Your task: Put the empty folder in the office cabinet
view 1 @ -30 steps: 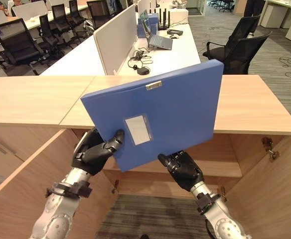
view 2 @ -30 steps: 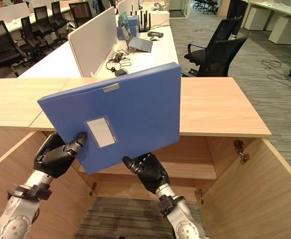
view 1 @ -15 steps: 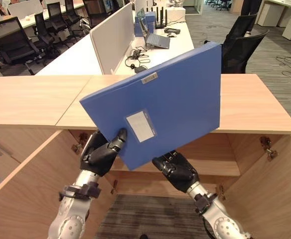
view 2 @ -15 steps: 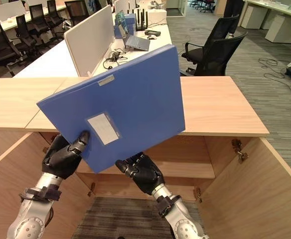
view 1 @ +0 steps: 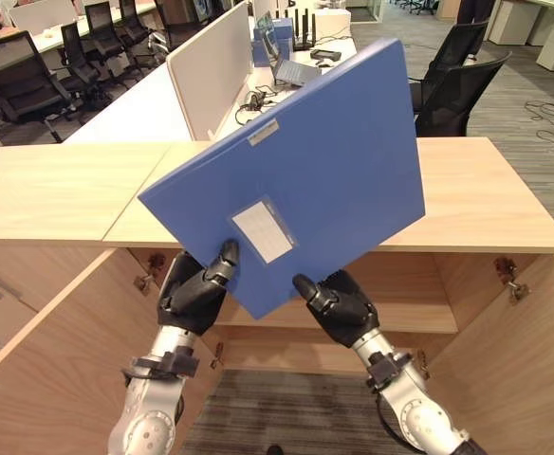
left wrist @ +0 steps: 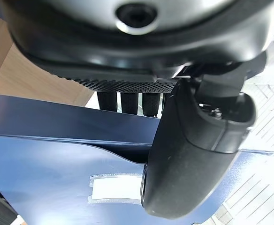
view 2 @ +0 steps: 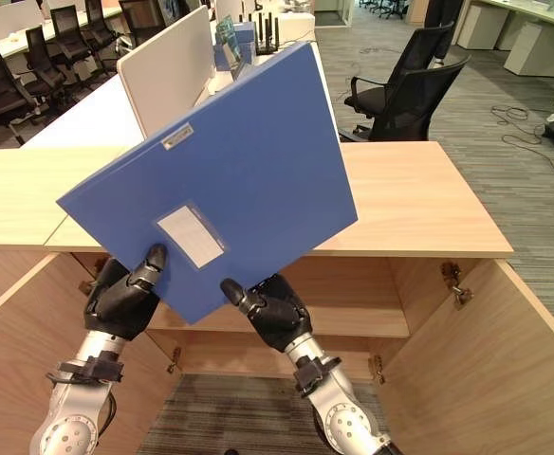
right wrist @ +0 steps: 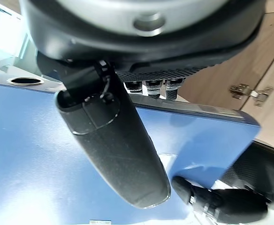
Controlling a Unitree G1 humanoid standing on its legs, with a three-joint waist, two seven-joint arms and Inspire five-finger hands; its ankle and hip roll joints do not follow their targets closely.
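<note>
Folder: blue folder (view 1: 305, 171) held aloft in the left hand, tilted, its label pocket facing the camera; raised in front of the cabinet top's near edge, above the open compartment; not yet inside
Left hand: left hand (view 1: 193, 294) pinching the folder's lower corner, thumb (left wrist: 193, 154) on the front face beside the label, fingers behind; judged to steady the tilt
Right hand: right hand (view 2: 267, 308) open at the lower edge, thumb (right wrist: 113, 140) lying across the front face, fingers behind; judged to steady it from below
Cabinet: office cabinet (view 1: 486, 204) with both doors swung wide; inner shelf (view 1: 391, 318) bare and lying beneath the folder
Step in hand: carrying; the folder probably must be lowered and levelled to pass under the top's near edge
Surroundings: desks and black chair (view 1: 457, 76) beyond the far edge
</note>
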